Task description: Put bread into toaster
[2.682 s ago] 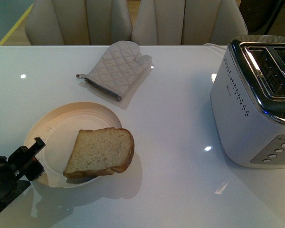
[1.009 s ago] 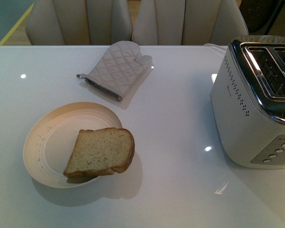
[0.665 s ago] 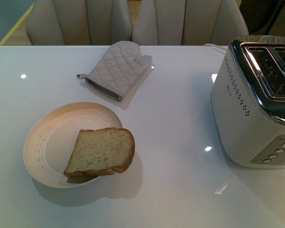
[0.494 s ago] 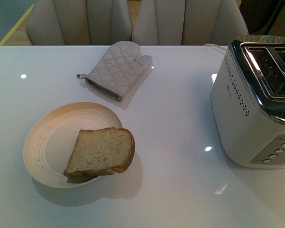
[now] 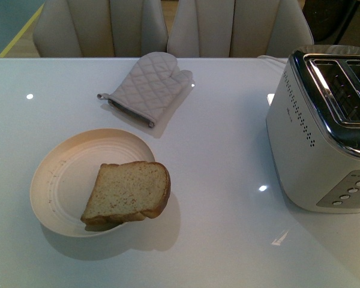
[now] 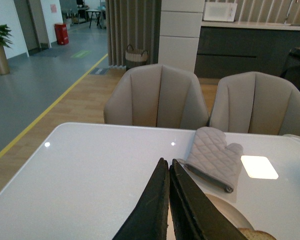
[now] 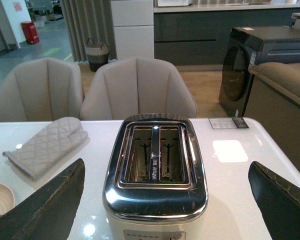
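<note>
The bread [image 5: 127, 192] lies on the plate [image 5: 57, 180] at the left of the tabletop [image 5: 228, 240], rounded end toward the toaster [image 5: 315, 144], nearer the pressed-together left claw [image 6: 168, 162] than the wide-spread right claw [image 7: 166, 165] held back from the toaster.

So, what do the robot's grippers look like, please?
Both are matt black. The left gripper has two long flat fingers that taper to narrow tips. The right gripper has similar dark fingers with pale scuffs along the edges. No cables or markings show.

light-brown bread [image 5: 127, 193], cream plate [image 5: 60, 180], grey quilted mitt [image 5: 147, 87], silver-white, chrome-topped toaster [image 5: 303, 153].
</note>
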Action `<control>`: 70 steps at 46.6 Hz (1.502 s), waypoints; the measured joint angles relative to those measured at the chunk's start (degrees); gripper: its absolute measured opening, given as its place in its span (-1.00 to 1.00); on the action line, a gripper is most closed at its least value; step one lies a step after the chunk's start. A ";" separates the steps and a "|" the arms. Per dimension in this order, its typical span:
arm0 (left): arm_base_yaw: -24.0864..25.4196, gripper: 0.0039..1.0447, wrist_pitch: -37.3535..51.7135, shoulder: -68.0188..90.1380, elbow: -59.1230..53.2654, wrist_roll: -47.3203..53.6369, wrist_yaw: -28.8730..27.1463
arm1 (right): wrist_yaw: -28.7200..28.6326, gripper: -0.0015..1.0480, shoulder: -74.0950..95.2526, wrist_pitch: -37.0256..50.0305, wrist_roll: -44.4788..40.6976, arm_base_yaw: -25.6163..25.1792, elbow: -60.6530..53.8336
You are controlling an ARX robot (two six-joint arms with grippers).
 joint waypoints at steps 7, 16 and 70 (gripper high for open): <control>0.00 -0.95 -0.22 -0.35 0.00 0.00 0.00 | 0.00 0.83 0.00 0.00 0.00 0.00 0.00; 0.00 -0.68 -0.24 -0.37 0.00 0.00 0.00 | -0.02 0.83 -0.02 0.00 0.00 0.00 0.00; 0.00 0.87 -0.31 -0.46 0.00 0.11 0.00 | -5.90 0.83 107.65 20.70 37.88 27.98 39.08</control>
